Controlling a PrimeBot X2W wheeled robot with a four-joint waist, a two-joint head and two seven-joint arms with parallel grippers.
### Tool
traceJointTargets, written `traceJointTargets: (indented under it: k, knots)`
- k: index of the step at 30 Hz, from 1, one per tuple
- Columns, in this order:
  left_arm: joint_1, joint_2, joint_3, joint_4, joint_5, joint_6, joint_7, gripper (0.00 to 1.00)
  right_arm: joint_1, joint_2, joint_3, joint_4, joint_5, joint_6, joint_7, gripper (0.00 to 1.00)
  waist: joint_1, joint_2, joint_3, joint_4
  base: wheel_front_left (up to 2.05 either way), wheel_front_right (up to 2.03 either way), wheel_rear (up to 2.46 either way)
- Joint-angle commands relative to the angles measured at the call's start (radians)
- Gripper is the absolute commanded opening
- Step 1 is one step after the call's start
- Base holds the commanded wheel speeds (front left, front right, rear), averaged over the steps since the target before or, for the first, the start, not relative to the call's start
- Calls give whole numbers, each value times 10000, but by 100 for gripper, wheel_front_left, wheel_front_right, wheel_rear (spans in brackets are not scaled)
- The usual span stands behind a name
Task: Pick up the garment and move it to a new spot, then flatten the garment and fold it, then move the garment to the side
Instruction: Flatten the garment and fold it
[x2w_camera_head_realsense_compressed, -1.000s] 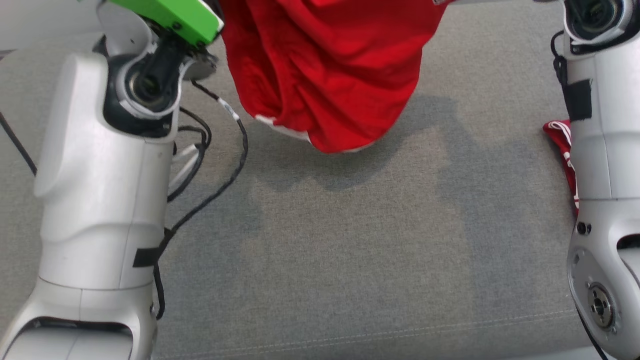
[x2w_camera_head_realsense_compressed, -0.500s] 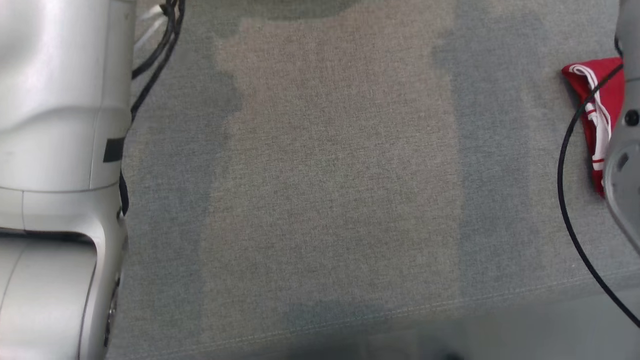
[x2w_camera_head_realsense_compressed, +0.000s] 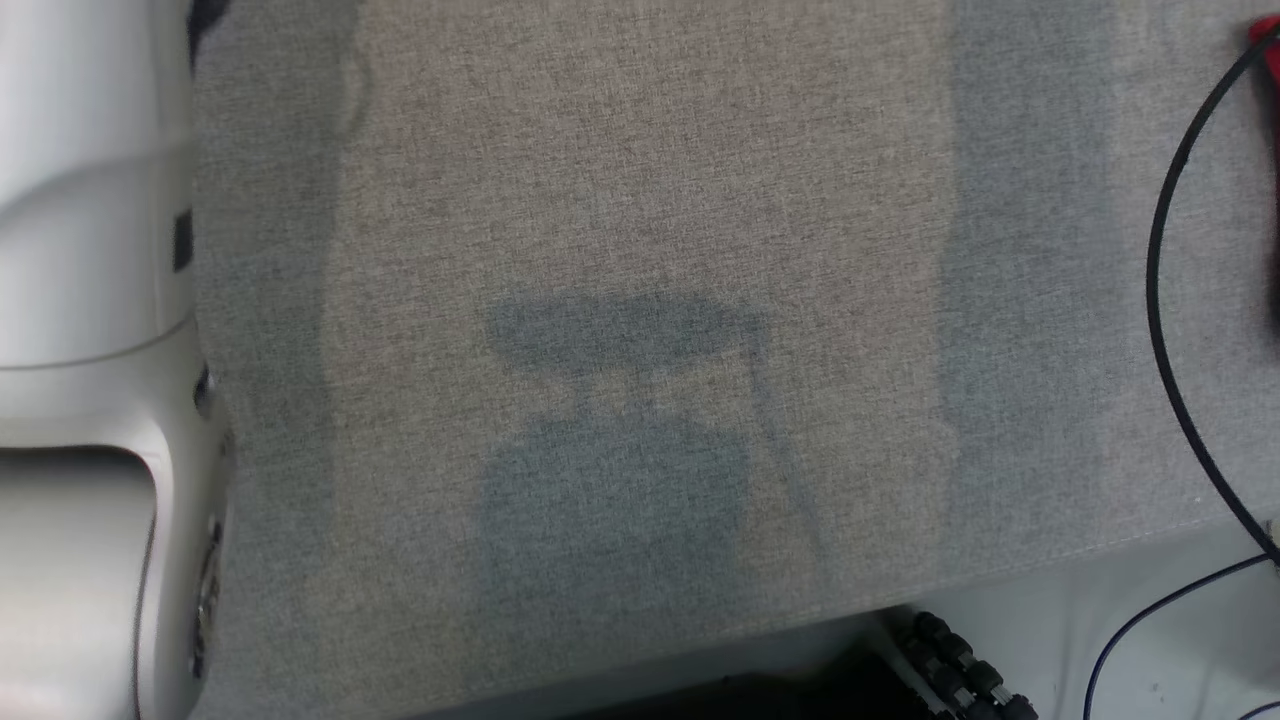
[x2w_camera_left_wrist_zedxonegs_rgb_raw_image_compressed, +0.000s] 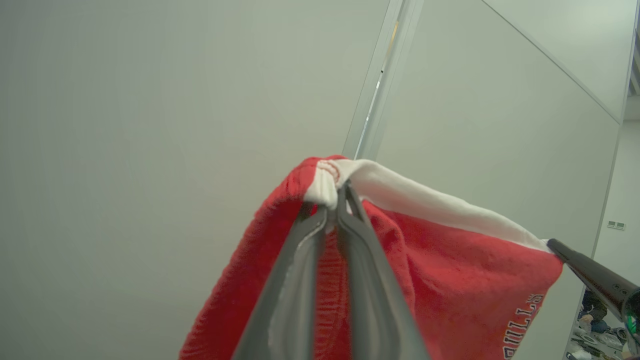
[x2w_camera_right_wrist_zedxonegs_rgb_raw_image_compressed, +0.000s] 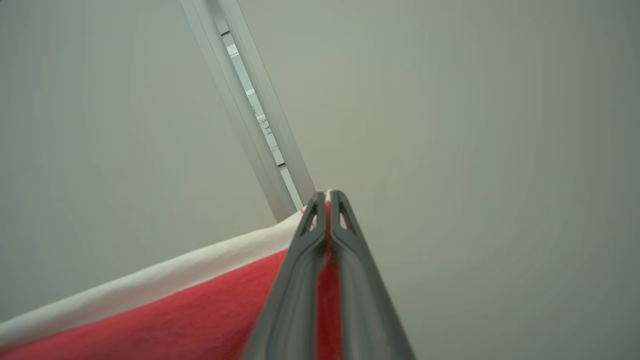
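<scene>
The garment is red with a white hem and pale lettering, and it hangs in the air in front of a pale wall. In the left wrist view my left gripper is shut on one corner of that white hem. The hem runs taut to the right, where the right gripper's dark finger pinches its other end. In the right wrist view my right gripper is shut on the hem, with the red garment hanging away to the lower left.
Below lies a grey fabric surface with shadows on it. My pale left arm fills its left side. A black cable loops at the right, beside a sliver of red cloth. The surface's front edge and pale floor show at the bottom right.
The head view has swung down toward the surface's front edge, so the hanging garment has left its top. The red cloth at the right now shows only in the view's top right corner.
</scene>
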Motion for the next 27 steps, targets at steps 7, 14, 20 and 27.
traceJointTargets:
  k: [7, 14, 20, 27]
  knots:
    - [1898, 16, -290, -207, -71, -447, 2, 0, 2220, -102, 1659, -1027, 355, 1, 785, 0, -1, -1, 300, -43, 0, 0, 0]
    - [4048, 21, -372, 71, -1284, -373, 301, 0, 5478, -1171, 2506, -3973, 1374, -1, 3398, 0, -1, -1, -1074, 112, 0, 0, 0]
    - [5718, 104, -305, 79, -2045, -120, 1612, 0, 7829, -1701, 2247, -5864, 1664, 1, 5507, 0, -1, -1, -2290, 288, 0, 0, 0]
    - [8359, 507, -409, -669, -2908, 485, 3717, 0, 10978, -1732, 1819, -8210, 1913, -1, 8341, 0, -1, -1, -3944, 441, 0, 0, 0]
